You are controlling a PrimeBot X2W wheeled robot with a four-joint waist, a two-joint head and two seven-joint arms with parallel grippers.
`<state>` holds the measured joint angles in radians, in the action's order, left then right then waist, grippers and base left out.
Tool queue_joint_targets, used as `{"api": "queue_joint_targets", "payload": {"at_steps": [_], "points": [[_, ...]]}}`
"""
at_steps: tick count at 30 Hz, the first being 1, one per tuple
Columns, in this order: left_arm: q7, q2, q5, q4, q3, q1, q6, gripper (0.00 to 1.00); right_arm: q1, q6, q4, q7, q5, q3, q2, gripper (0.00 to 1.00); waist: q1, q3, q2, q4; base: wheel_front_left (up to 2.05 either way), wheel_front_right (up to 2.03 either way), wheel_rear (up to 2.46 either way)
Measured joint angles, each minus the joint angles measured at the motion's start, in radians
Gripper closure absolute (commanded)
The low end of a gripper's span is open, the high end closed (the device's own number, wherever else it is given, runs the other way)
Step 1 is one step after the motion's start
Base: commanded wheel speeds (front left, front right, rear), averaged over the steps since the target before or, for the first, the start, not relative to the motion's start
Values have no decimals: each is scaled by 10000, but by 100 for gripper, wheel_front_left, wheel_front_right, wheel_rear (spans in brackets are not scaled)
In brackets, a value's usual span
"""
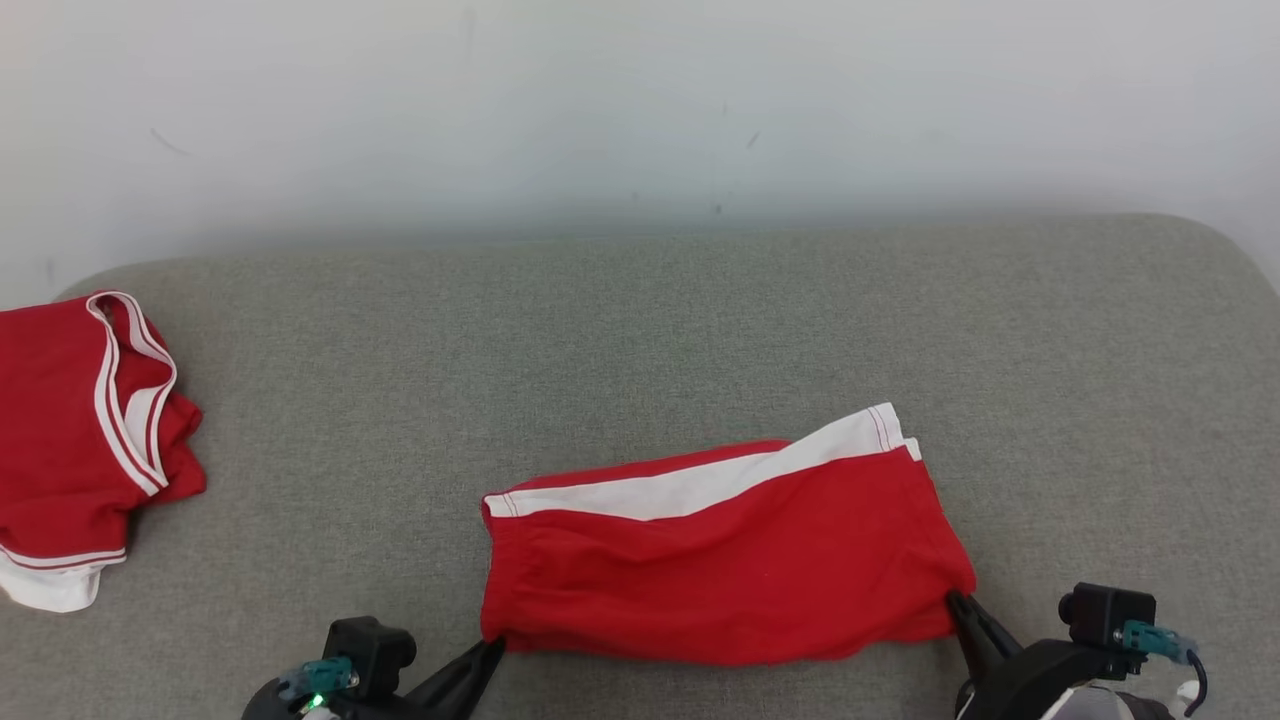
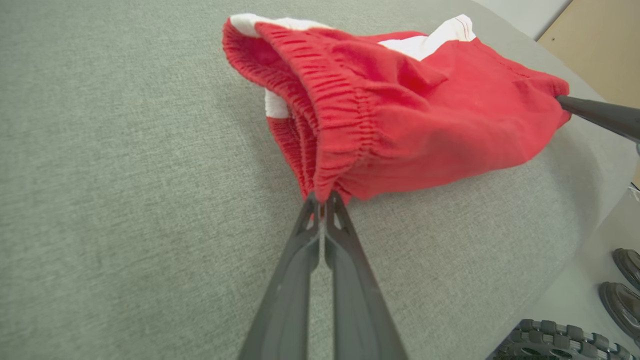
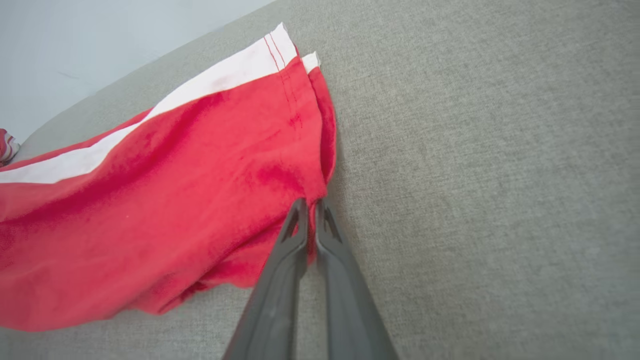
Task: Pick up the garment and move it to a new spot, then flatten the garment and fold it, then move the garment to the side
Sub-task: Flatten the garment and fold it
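The shorts (image 1: 720,560) lie near-centre on the desk (image 1: 640,330), long axis left to right, waistband left, hems right. The left fingers (image 2: 292,280) are clamped on the near waistband corner and the right fingers (image 3: 277,290) on the near hem corner. Both bites look thin, so uneven pulling could slip a corner and bunch the cloth.

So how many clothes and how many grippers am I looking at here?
Red-and-white clothes: 2 (the shorts in the middle, another garment at the far left)
Grippers: 2 (left gripper and right gripper, each shut on a near corner of the shorts)
Total: 4
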<state>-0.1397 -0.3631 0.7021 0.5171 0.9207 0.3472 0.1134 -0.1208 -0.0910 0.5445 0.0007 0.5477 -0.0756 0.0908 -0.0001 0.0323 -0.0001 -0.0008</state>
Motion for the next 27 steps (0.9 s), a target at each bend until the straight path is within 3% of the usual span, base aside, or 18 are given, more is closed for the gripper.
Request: {"api": "queue_joint_targets", "payload": {"at_steps": [8, 9, 10, 11, 12, 13, 18, 27], "points": [[173, -232, -2, -364, 21, -551, -372, 100, 833, 222, -1162, 393, -50, -29, 23, 100, 1, -3, 0, -55, 0, 0, 0], [180, -232, 4, -405, 29, -609, -410, 88, 941, 263, -1277, 447, -38, -27, 17, 100, 0, -6, 1, -52, 0, 0, 0], [247, -228, 29, -445, 23, -653, -437, 50, 1024, 311, -1354, 495, -38, -25, 12, 98, 0, -7, 1, -47, 0, 0, 0], [247, -226, 31, -483, 21, -701, -479, 0, 1103, 382, -1432, 571, -38, -27, 12, 85, 0, -7, 1, -41, 0, 0, 0], [267, -215, 33, -508, 21, -740, -525, 0, 1161, 430, -1519, 631, -40, -36, 13, 26, 0, -4, 1, -34, 0, 0, 0], [311, -209, 44, -533, 21, -761, -531, 0, 1188, 476, -1599, 704, -40, -36, 13, 0, 0, 0, 1, -27, 0, 0, 0], [334, -188, 249, -769, -174, -770, -709, 0, 1327, 614, -2079, 1043, -40, -71, 15, 0, 1, 26, 1, 36, 0, 0, 0], [113, -430, 769, -1028, -708, -1409, -1116, 0, 1802, 1183, -2723, 1496, -238, -29, 272, 0, 0, -182, 1, 173, 0, 0, 0]]}}
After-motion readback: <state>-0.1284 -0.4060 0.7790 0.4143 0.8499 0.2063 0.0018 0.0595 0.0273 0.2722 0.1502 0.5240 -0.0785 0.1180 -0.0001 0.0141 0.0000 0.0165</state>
